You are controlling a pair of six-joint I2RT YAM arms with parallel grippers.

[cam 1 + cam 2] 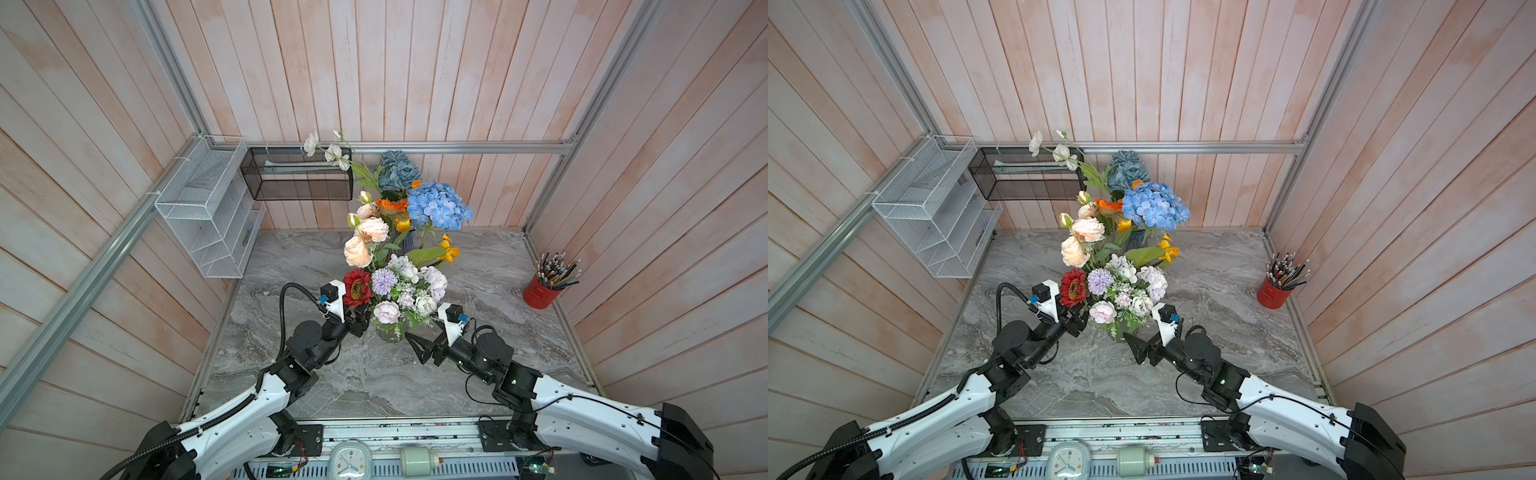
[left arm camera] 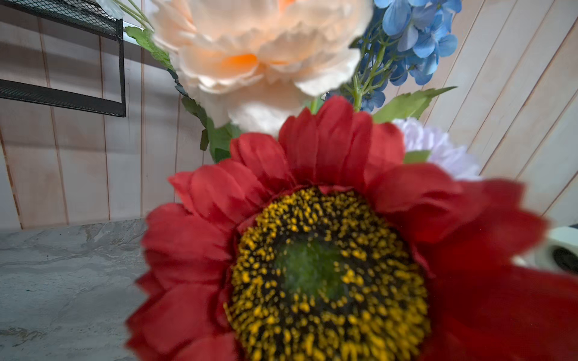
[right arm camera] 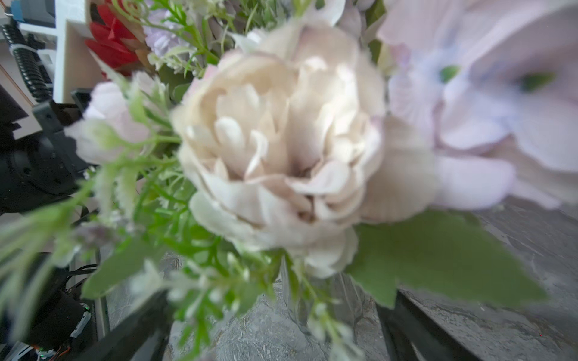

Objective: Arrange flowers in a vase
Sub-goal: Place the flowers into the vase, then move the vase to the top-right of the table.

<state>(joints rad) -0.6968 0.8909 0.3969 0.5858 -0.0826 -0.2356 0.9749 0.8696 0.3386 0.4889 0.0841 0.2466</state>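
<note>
We count 2 grippers, left gripper [image 1: 358, 320] and right gripper [image 1: 419, 351]; 1 red flower [image 1: 356, 287]; 1 blue hydrangea [image 1: 439, 204]; 2 big peach roses [image 1: 372, 229]; 2 wire baskets [image 1: 199, 208]; 1 red cup [image 1: 540, 293]; 1 bench [image 1: 374, 382].

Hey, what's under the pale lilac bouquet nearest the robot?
Under the lilac bouquet a clear glass vase stands on the marble table. Foliage hides its rim and contents.

Around me now, whitewashed pink plank walls [image 1: 415, 62] on three sides, aluminium frame rail [image 1: 457, 146] across the back, white wire rack [image 1: 195, 195] on my left wall, black mesh basket [image 1: 299, 187] beside it, grey marbled surface [image 1: 374, 374] below, red cup of pencils [image 1: 540, 293] far right, soft even light.
</note>
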